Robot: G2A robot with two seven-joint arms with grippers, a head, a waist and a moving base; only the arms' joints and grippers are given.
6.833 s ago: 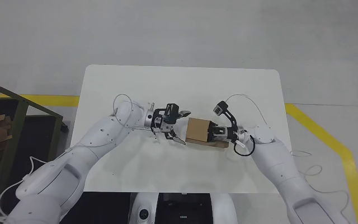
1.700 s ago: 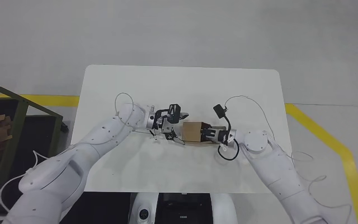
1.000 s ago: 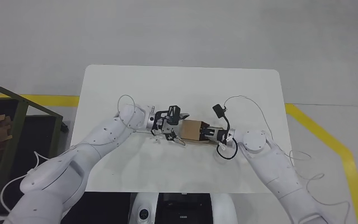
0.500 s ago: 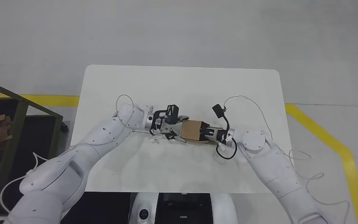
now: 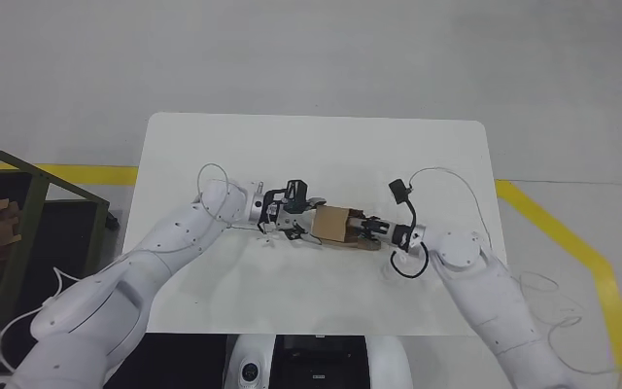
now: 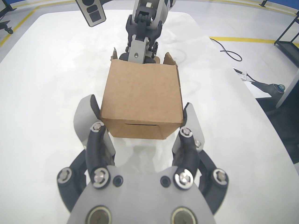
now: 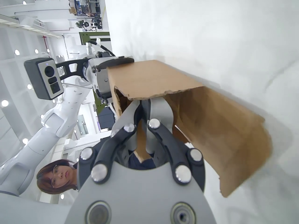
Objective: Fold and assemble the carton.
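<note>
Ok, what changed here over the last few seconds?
The left hand partly closed around the brown cardboard carton and now straddles its closed end, still partly open. The carton slid slightly toward that arm. The right arm's wrist rolled and drew back a little. Unchanged: the right hand stays at the carton's open end, shut on a flap; the carton still lies on the white table.

A: Left arm?
B: The left gripper (image 6: 140,108) has partly closed. Its spread fingers now flank the closed end of the carton (image 5: 333,223).
A: Right arm?
B: The right gripper (image 7: 146,104) has rolled, carrying its wrist camera (image 5: 398,188) outward. The carton has shifted slightly leftward.
</note>
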